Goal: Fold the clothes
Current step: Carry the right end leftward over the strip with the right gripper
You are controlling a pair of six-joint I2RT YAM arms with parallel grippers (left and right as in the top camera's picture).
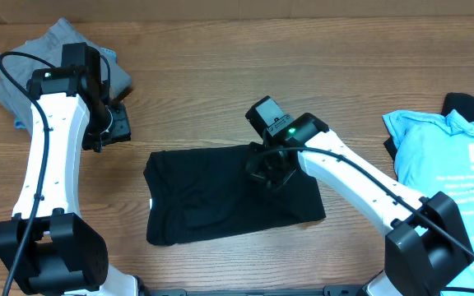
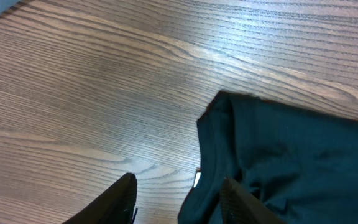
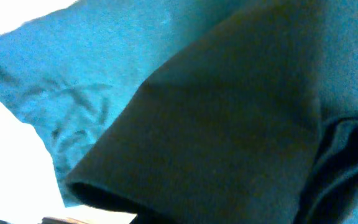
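Two claws differ: the left claw hangs empty, fingers apart, over bare surface near the far left corner of the black T-shirt. The right claw is raised above its right half, and whether it pinches cloth I cannot tell. Folded to a rectangle, the shirt lies mid-surface, long axis left to right. Soft, light, limp: probably best taken at an edge or corner.

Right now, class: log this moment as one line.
black T-shirt: on table | left gripper: open, beside shirt | right gripper: above shirt, grip unclear
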